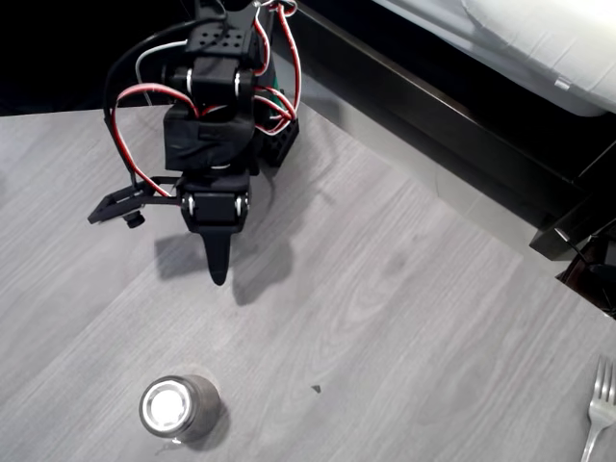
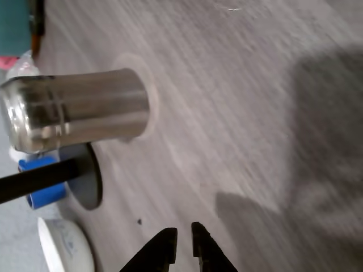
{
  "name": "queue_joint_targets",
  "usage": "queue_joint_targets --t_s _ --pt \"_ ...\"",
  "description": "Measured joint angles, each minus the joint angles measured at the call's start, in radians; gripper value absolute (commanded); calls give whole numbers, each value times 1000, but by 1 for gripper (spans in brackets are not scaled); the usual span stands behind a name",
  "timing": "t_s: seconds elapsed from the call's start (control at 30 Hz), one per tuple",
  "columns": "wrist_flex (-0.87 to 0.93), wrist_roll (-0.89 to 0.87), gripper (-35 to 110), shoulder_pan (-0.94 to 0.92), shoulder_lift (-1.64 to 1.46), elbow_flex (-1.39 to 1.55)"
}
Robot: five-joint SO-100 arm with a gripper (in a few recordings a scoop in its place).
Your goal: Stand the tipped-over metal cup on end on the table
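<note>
Honestly looks done: small shiny steel cup (image 1: 177,408) stands upright on the grey wood-grain tabletop (image 1: 404,318), my fingers (image 2: 182,241) nearly together, holding nothing, well apart from it.

Light fell from overhead, glaring off the metal cup (image 1: 178,407), the arm's shadow soft on the table (image 1: 385,289); the wrist view was blurred at right.

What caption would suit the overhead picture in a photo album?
Small shiny steel cup standing on the grey wood-grain table, apart from the black robot gripper, silver fork at the edge.
</note>
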State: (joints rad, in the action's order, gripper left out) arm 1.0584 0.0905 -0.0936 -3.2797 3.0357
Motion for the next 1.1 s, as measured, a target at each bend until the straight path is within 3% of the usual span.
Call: queue_joint_targets --t_s 0.3,1.1 --pt "138 0 0 12 0 0" --pt "144 0 0 23 -2 0"
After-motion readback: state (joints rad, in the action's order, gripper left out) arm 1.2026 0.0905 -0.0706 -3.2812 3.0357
